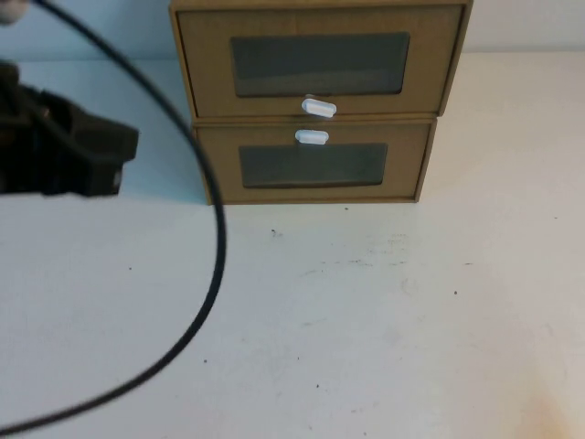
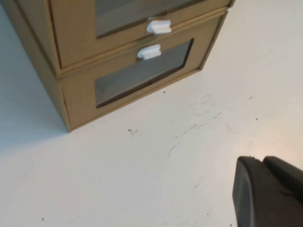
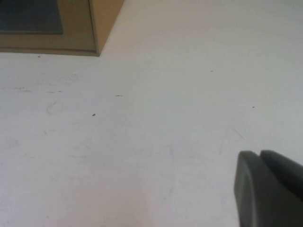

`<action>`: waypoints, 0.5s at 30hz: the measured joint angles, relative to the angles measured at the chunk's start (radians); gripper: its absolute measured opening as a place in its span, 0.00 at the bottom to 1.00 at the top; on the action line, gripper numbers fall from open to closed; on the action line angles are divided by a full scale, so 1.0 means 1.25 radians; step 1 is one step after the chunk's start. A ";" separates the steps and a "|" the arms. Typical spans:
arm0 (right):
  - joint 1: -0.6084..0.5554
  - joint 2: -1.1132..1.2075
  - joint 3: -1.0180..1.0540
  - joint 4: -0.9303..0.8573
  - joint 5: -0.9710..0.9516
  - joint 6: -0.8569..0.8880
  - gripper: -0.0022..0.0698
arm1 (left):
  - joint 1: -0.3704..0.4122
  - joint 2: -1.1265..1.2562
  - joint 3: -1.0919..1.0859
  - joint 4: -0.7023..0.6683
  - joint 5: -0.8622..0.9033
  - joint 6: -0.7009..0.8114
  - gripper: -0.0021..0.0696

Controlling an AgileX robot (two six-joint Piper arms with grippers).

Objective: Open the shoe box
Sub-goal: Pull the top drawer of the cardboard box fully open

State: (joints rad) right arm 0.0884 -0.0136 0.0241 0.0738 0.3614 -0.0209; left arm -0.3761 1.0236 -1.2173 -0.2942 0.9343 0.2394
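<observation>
Two brown cardboard shoe boxes are stacked at the back of the table, each with a dark window and a white handle. The upper box (image 1: pixel 320 59) carries its handle (image 1: pixel 319 108) at its lower edge. The lower box (image 1: pixel 315 165) carries its handle (image 1: pixel 312 137) at its upper edge. Both fronts look closed. In the left wrist view the upper handle (image 2: pixel 159 26) and lower handle (image 2: pixel 149 52) show well ahead of my left gripper (image 2: pixel 260 160), which is shut and holds nothing. My right gripper (image 3: pixel 259 153) is shut over bare table, to the right of the lower box's corner (image 3: pixel 102 28).
My left arm's dark body (image 1: pixel 55 142) hangs at the left edge, level with the boxes. A black cable (image 1: pixel 215 247) loops from the top left down across the white table (image 1: pixel 384 320) to the bottom left.
</observation>
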 joint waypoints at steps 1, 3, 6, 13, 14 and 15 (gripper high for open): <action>0.000 0.000 0.000 0.000 0.000 0.000 0.01 | 0.000 0.039 -0.038 -0.009 0.016 0.016 0.02; 0.000 0.000 0.000 0.000 0.000 0.000 0.01 | 0.000 0.115 -0.136 -0.029 0.049 0.050 0.02; 0.000 0.000 0.000 0.000 0.000 0.000 0.01 | 0.000 0.220 -0.280 -0.055 0.080 0.093 0.02; 0.000 0.000 0.000 0.000 0.000 0.000 0.01 | 0.000 0.488 -0.674 -0.071 0.188 0.119 0.02; 0.000 0.000 0.000 0.000 0.000 0.000 0.01 | 0.000 0.533 -0.736 -0.072 0.205 0.119 0.02; 0.000 0.000 0.000 0.000 0.000 0.000 0.01 | 0.000 0.577 -0.796 -0.074 0.219 0.119 0.02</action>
State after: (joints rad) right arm 0.0884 -0.0136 0.0241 0.0738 0.3614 -0.0209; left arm -0.3761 1.7448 -2.2124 -0.3866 1.2086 0.3877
